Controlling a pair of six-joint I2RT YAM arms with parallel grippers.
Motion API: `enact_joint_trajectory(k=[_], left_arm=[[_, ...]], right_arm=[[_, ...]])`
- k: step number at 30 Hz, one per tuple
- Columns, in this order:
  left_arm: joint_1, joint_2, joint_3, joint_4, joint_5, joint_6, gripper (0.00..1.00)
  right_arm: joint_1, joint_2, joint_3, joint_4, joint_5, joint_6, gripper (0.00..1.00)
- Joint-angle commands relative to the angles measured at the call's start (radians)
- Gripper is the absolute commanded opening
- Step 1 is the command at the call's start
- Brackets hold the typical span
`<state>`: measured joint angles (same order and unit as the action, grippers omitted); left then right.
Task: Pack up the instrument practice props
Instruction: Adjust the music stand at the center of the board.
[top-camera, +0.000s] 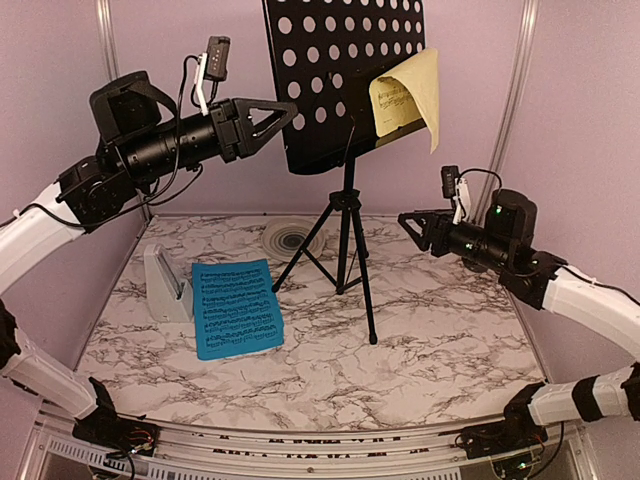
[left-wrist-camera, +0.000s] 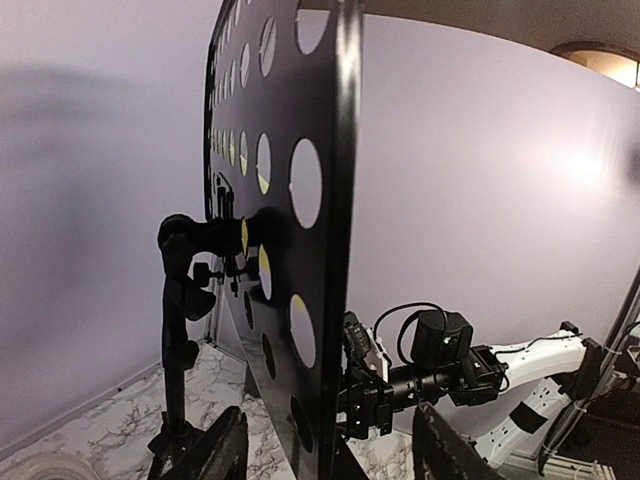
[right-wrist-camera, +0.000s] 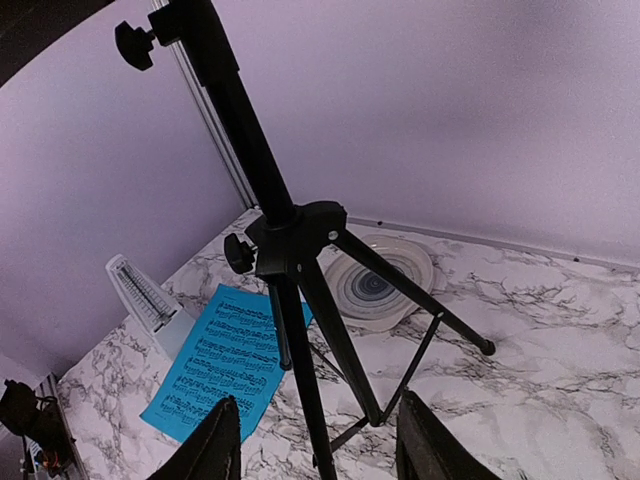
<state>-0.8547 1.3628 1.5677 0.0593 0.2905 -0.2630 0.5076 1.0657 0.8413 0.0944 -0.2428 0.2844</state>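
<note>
Music stand (top-camera: 345, 80) was found upper centre, its edge straddled by the spread left gripper (top-camera: 285, 118); the right gripper (top-camera: 410, 225) was spread, empty. Grasping was judged underway; closing was needed next.

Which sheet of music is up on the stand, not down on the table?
The yellow sheet. It rests on the black music stand, one side curling off its edge. The blue sheet lies flat on the marble table beside the white metronome.
</note>
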Motion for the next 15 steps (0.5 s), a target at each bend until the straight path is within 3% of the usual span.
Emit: enact_joint_trajectory(k=[1,4,9,15], left_arm=[[-0.006,0.018,0.049,0.006,0.031,0.019,0.49],[-0.006,0.011,0.055,-0.033,0.0,0.035,0.33],[0.0,-0.007,0.078,-0.114,-0.065,0.069,0.16],[0.006,-0.029,0.074,-0.158,-0.102,0.095,0.1]], right_arm=[[-0.006,0.07,-0.01,0.195,-0.092,0.034,0.51],[-0.003,0.135,-0.009,0.238,-0.13,0.034,0.52],[0.009,0.23,-0.01,0.287,-0.162,0.026,0.51],[0.055,0.312,-0.025,0.352,-0.124,-0.003,0.53]])
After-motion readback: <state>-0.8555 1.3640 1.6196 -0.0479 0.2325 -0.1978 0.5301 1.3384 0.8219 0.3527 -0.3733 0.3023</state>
